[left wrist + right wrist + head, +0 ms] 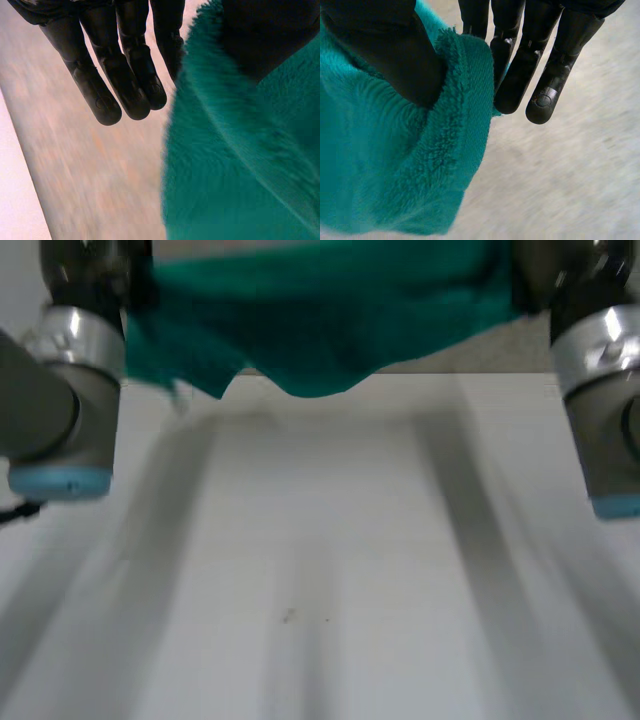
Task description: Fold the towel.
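Above the white worktop point(320, 570), a green towel point(320, 330) is hanging in the air between the robot's two arms, its lower edge sagging in a loose curve clear of the surface.

The left hand point(120, 75) is gripping one upper end of the cloth. Its thumb point(265, 35) is pressing into the pile from one side while the fingers point(135, 85) are reaching straight alongside, the nearest of them against the towel's edge. The right hand point(530, 65) is gripping the other upper end, with its thumb point(385, 50) bearing down on a rolled hem and pinching it against the fingers point(515, 85) behind. Whether either grip is sitting exactly on a corner cannot be told.

Judging by the deep sag and the fluffy surface, the towel is soft, light and wholly limp. It is likely to drape, bunch and swing rather than hold any shape, and nothing about it looks fragile. The thick pile should give the thumbs good purchase, though a bulky rolled hem could creep out of a shallow pinch. The best places to hold it appear to be the two corners of one edge, taken deep enough to trap the hem, so that the free half is hanging evenly and can be laid down flat for the fold.
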